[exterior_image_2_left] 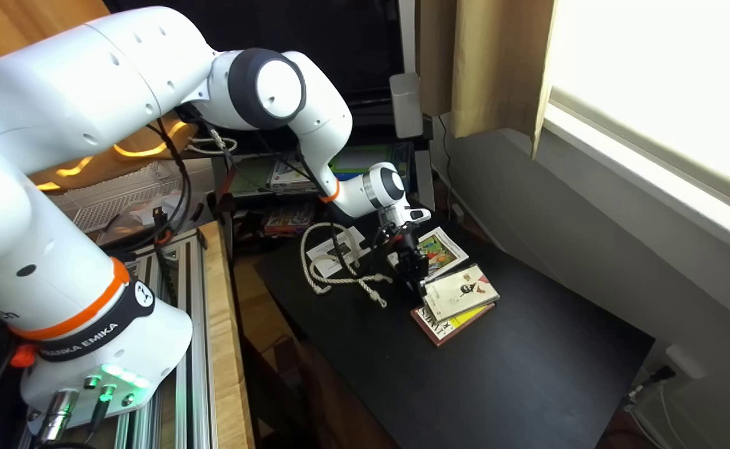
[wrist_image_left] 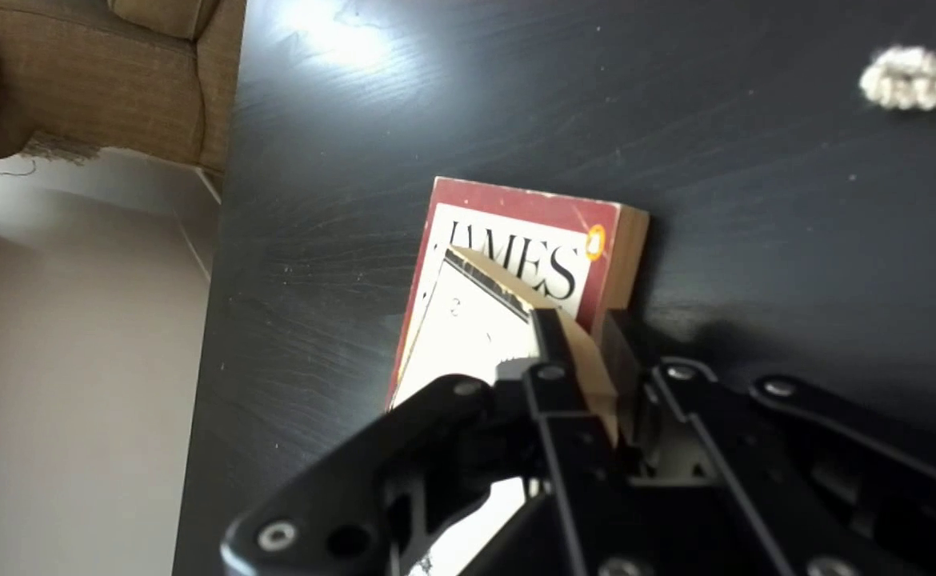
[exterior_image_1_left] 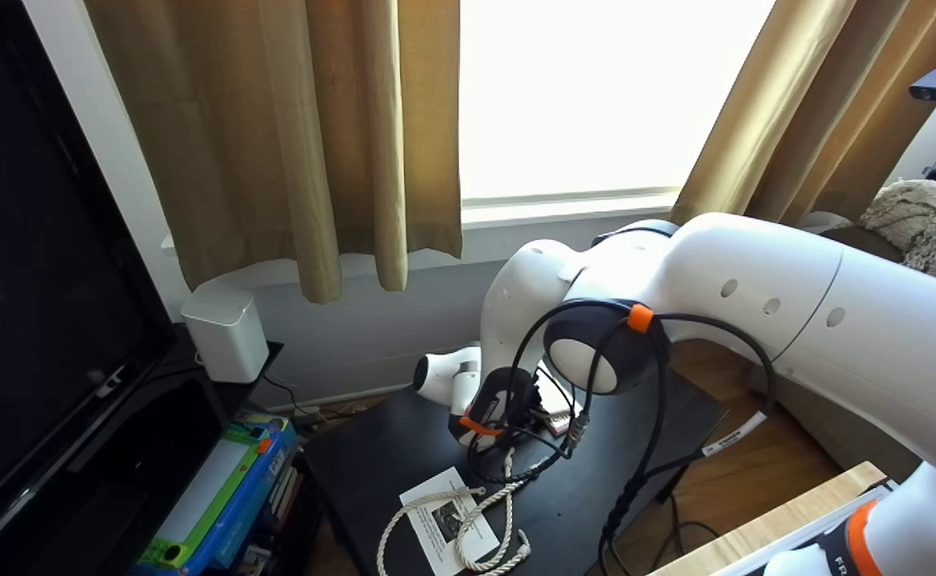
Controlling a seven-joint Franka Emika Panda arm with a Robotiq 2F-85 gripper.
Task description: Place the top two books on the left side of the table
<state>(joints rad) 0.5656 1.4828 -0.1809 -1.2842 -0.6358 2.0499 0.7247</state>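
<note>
A robot gripper [wrist_image_left: 582, 328] clasps the edge of a cream-covered paperback [exterior_image_2_left: 462, 293], its jaws pressed to either side of the pages, above a red-bordered paperback [wrist_image_left: 532, 240] with JAMES on its cover. Whether the upper book is lifted off the lower one is hard to tell. The pair, judged to be the top two books, sits midway along a glossy black table [exterior_image_2_left: 508, 380], right of where the task appears to want them. On that reading neither is delivered: the cream book looks gripped but not carried left, the JAMES book waits beneath, and both placements remain.

The left end of the table, in both exterior views, holds a white rope [wrist_image_left: 924, 80] looped across a printed sheet [exterior_image_1_left: 440, 528], likely leaving little flat room for a book. An illustrated book [exterior_image_2_left: 438, 249] lies just beside the pile, on its far side; whether they touch is unclear. In an exterior view, the white arm [exterior_image_1_left: 796, 280] screens much of the pile. Off the table at left stand a television [exterior_image_1_left: 36, 240] and a white boxy device [exterior_image_1_left: 226, 340].
</note>
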